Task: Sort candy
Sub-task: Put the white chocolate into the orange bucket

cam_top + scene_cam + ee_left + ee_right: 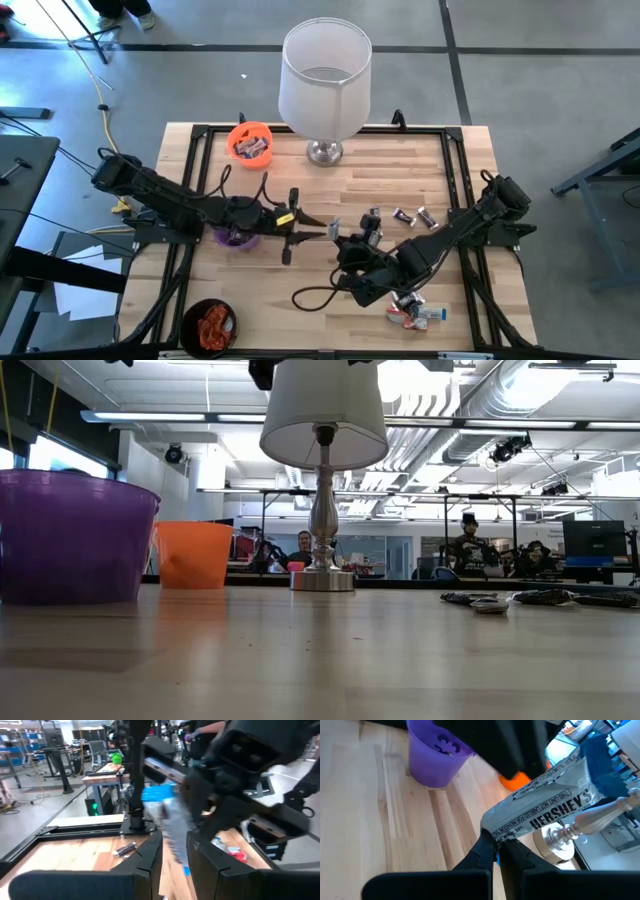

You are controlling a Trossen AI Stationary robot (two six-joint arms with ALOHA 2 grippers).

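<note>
A silver-white-blue candy (555, 805) is in the air over the table's middle, between both grippers (335, 228). My right gripper (496, 845), reaching in from the right, is shut on it. My left gripper (175, 845), reaching in from the left above the purple cup (235, 238), is open, with the candy (172, 825) just beyond its fingertips. Loose dark candies (405, 215) lie on the table to the right of the middle. More candy (415, 315) lies near the front edge. In the low view neither gripper shows. My right gripper pinches the silver wrapper's one end (495, 834) between its two fingertips. The candy is lifted clear and sticks out beyond the fingers, its blue end (600, 760) farthest away. My left gripper: its fingertips stop just short of the candy.
A lamp (325, 90) stands at the far middle of the table, with an orange cup (250, 140) holding candy to its left. A black cup (210, 325) with orange-red candy stands at the near left corner. A black cable (315, 295) lies near the right arm.
</note>
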